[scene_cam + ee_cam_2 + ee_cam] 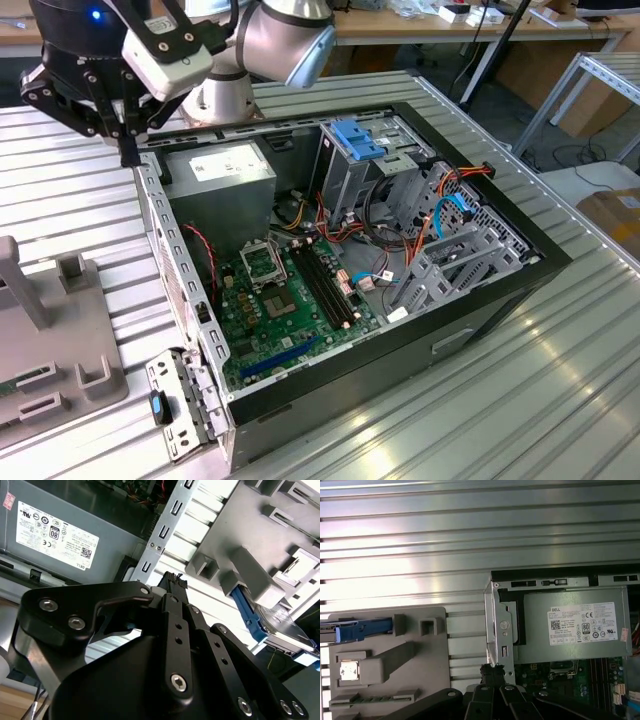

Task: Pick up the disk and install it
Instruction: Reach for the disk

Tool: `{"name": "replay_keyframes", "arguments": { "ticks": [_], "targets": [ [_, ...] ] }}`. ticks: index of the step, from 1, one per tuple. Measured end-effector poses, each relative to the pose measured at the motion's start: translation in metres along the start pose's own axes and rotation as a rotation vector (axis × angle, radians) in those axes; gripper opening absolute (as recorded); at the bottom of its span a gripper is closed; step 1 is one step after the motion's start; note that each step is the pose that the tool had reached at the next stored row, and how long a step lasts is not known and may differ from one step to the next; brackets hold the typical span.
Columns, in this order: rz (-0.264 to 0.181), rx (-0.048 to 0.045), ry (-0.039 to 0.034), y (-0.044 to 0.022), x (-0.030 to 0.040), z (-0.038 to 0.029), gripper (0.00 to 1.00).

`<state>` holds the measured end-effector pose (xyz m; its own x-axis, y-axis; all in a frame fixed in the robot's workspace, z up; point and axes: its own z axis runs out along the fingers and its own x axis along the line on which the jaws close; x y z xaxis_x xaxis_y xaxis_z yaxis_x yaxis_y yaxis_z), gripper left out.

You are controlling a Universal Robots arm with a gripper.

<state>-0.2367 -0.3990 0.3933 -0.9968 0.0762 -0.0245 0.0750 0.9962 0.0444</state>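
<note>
The disk (362, 629) rests in the grey fixture (415, 680) on the table beside the computer case; its blue carrier rail shows, and part of it runs out of the picture. In the second wrist view the disk (250, 615) shows a blue rail and a silver body under the fixture's (260, 540) posts. My gripper (128, 150) hangs over the case's side wall by the power supply, apart from the disk. Its fingers (172, 582) meet at the tips, shut on nothing. The gripper (492, 669) points down at the case rim.
The open computer case (500, 300) lies on the ribbed metal table (560, 400), showing the power supply (220, 170), motherboard (290, 300), an upright drive cage with a light-blue bracket (360, 140) and orange and blue cables. A small metal bracket (180, 405) lies by the case's near corner.
</note>
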Motion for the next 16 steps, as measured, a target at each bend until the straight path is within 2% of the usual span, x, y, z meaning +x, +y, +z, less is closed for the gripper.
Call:
{"name": "replay_keyframes", "arguments": {
  "ticks": [5, 10, 16],
  "targets": [
    [0.000, 0.0001, 0.0001, -0.0006, 0.0076, -0.0002, 0.11],
    [0.000, 0.0000, 0.0000, -0.0008, 0.0103, -0.0003, 0.11],
    [0.000, 0.0001, 0.0000, -0.0016, 0.0206, -0.0006, 0.11]
  ]
}}
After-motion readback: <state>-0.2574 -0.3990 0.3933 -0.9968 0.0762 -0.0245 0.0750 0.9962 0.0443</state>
